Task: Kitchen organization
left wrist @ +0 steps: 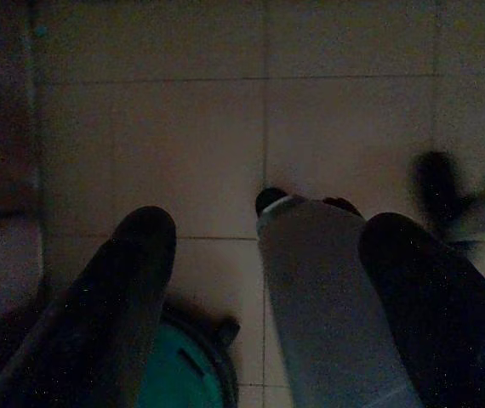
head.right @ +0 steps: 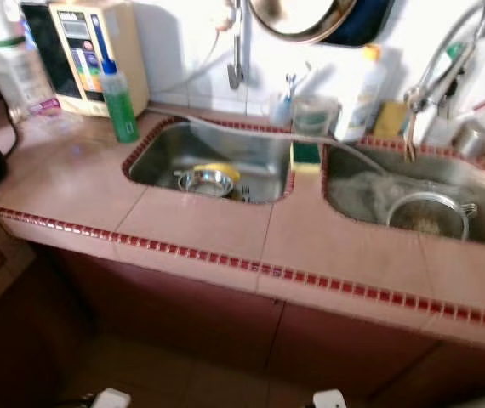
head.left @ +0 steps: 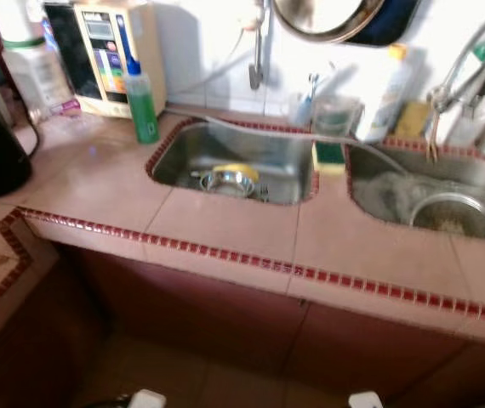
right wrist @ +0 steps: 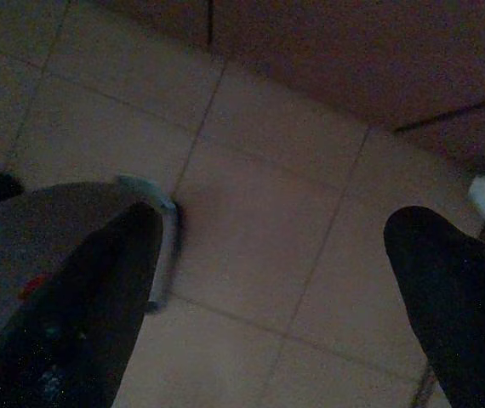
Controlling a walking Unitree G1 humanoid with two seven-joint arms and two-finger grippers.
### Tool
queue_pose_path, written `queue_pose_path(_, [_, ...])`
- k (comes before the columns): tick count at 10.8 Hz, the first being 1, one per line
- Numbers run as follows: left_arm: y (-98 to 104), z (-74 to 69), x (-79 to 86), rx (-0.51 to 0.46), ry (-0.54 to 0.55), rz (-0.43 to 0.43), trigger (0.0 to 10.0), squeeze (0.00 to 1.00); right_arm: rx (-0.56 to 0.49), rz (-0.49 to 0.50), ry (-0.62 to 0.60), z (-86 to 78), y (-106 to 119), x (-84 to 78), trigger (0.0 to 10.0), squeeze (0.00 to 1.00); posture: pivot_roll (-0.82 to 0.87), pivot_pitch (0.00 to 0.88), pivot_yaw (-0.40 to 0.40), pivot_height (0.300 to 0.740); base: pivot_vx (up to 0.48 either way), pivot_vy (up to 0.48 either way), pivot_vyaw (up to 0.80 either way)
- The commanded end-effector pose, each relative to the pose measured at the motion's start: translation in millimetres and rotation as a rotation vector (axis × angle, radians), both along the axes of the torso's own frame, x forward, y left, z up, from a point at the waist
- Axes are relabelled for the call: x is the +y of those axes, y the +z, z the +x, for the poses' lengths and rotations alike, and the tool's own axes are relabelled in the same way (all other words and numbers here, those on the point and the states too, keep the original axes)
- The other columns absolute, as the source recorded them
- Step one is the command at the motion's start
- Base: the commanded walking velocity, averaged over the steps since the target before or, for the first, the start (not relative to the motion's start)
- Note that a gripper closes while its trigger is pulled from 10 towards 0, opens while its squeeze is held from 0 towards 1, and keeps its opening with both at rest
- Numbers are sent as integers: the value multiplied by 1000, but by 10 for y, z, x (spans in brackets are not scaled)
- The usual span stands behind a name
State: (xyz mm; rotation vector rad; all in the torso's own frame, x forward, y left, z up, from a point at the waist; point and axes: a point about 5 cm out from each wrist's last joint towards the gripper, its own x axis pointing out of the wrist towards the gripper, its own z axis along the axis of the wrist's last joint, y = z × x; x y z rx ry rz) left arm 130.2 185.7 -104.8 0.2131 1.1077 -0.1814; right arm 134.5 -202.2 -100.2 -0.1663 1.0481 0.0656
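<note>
Below, both grippers [left wrist: 264, 255] [right wrist: 276, 255] hang open — steel bowl [head.left: 228, 182] in the sink [head.left: 183, 149].

A broad stretch of tiled counter [head.left: 225, 225] is lying bare in front of both sinks — easy passage there. Back by the wall, a green bottle [head.left: 143, 106] and a cream appliance [head.left: 115, 51] are crowding the left sink [head.left: 183, 153], while a hose [head.left: 328, 138] is crossing both basins.
</note>
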Motion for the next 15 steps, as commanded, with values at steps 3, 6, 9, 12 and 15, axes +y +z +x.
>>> queue_pose_path(3, [13,70,-118,-23,-2,-29,10000,0,43,-4,-7,-105,-33,-35,10000,0,-135,0,-5,740,0,-215,0])
queue_pose_path(6, [-11,24,-146,10,10,-27,10000,0,63,-7,-16,-179,-51,-58,10000,0,-135,0,-6,740,0,0,0])
queue_pose_path(9, [-26,-14,-188,22,-13,-32,10000,0,76,-14,-28,-231,-46,-162,10000,0,-134,0,-8,740,-94,0,0])
queue_pose_path(12, [-29,-21,-197,26,-18,-31,10000,0,77,-13,-32,-241,-46,-178,10000,0,-134,0,-8,740,-294,0,0])
queue_pose_path(15, [-30,-25,-189,27,-23,-24,10000,0,79,3,-31,-221,-68,-42,10000,0,-134,0,-6,740,-284,0,0])
